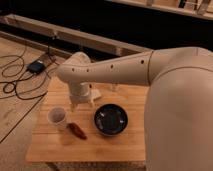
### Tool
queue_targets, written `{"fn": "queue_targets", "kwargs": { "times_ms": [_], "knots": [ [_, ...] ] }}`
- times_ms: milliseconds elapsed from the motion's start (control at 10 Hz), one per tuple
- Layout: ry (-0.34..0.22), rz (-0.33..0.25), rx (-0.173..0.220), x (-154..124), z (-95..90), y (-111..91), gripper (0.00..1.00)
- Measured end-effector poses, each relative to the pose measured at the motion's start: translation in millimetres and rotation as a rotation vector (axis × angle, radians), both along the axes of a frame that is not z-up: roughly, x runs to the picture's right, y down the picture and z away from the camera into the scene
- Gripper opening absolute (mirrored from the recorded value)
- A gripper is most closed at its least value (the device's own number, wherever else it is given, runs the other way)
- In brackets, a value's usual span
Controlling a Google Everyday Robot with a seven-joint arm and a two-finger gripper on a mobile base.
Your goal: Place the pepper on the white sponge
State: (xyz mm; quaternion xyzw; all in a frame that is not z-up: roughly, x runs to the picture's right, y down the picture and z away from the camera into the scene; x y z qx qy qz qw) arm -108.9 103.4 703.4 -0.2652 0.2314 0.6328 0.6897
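Note:
The pepper (76, 130) is a small dark red-brown chili lying on the wooden table (125, 147), just right of the white cup (58, 117). The white sponge (95, 93) is a pale block mostly hidden behind my wrist; only its right edge shows. My gripper (81, 103) hangs below the big white arm, over the table between the cup and the black bowl, just in front of the sponge and a little above and behind the pepper. It holds nothing that I can see.
A black bowl (110, 120) sits right of the pepper. My arm (115, 70) spans the table's back half. The table edges drop off at the left and front. Cables and a small box (36, 66) lie on the floor at the left.

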Motion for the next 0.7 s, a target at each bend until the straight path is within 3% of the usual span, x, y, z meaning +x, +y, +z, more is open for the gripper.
{"fn": "queue_targets", "kwargs": {
  "times_ms": [600,700],
  "knots": [
    [-0.195,-0.236,-0.006,-24.6,-14.8,34.0,0.65],
    [-0.216,-0.254,-0.004,-27.9,-15.6,39.2,0.65]
  ]
}}
